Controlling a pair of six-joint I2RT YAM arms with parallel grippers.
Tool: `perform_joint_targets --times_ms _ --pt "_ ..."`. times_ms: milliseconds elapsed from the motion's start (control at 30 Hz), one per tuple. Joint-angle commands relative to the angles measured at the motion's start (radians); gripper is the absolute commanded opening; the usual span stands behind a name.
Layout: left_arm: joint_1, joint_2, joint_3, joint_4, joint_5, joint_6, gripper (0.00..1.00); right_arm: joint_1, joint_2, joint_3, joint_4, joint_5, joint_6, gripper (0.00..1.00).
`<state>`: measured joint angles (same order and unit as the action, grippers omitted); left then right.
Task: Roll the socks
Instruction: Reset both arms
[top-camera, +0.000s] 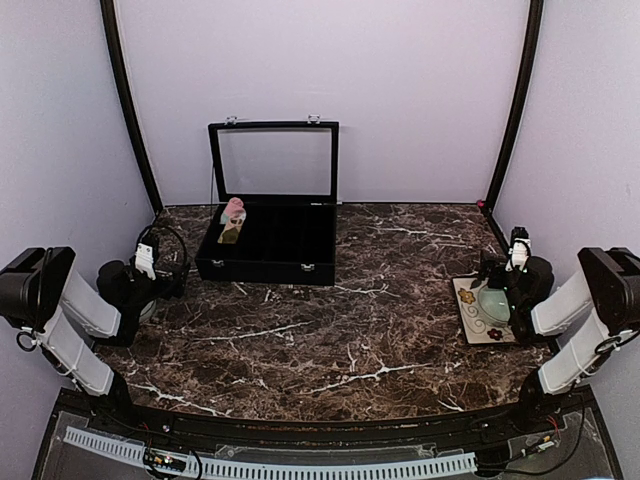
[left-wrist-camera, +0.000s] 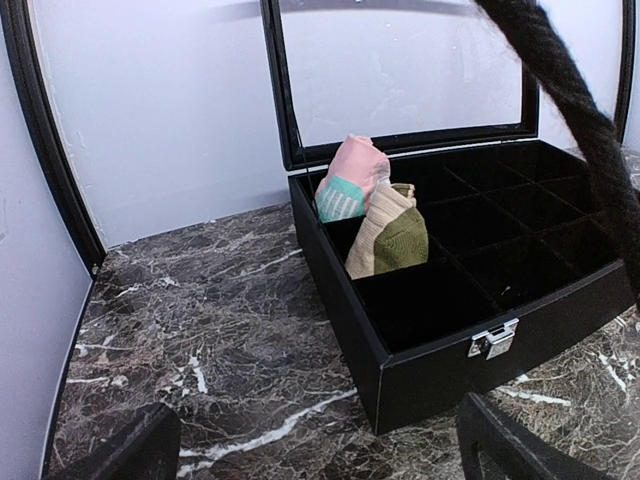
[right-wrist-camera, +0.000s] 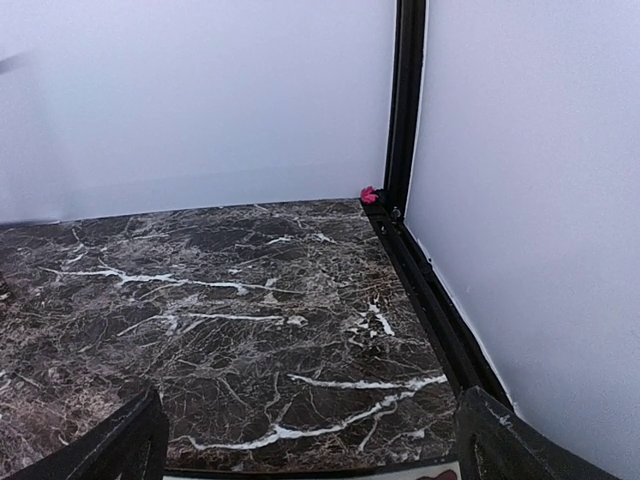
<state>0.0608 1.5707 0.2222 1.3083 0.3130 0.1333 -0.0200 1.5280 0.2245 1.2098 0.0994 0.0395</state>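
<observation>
Two rolled socks stand in the left compartments of the open black box (top-camera: 265, 268). The pink and mint sock roll (left-wrist-camera: 355, 175) leans against the tan and olive sock roll (left-wrist-camera: 392, 238) in front of it; from above they are the pink roll (top-camera: 233, 209) and the tan roll (top-camera: 230, 234). My left gripper (top-camera: 165, 268) hovers left of the box, open and empty, its dark fingertips (left-wrist-camera: 130, 450) low over the marble. My right gripper (top-camera: 508, 262) is at the far right, open and empty, with fingertips (right-wrist-camera: 515, 440) spread wide over the table.
The box's glass lid (top-camera: 275, 160) stands upright at the back, with metal latches (left-wrist-camera: 495, 338) on the front wall. A pale flowered tile (top-camera: 472, 312) lies under the right arm. A black cable (left-wrist-camera: 570, 110) crosses the left wrist view. Black frame rails (right-wrist-camera: 405, 100) line the walls.
</observation>
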Motion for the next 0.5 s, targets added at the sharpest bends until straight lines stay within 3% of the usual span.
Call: perform_joint_targets --times_ms 0,467 --pt "0.002 -0.002 0.012 0.017 -0.002 -0.012 0.99 -0.003 0.003 0.012 0.053 -0.01 0.01 0.99" --pt "0.002 0.0 0.019 0.006 -0.006 -0.014 0.99 -0.004 0.004 0.012 0.053 -0.01 0.009 1.0"
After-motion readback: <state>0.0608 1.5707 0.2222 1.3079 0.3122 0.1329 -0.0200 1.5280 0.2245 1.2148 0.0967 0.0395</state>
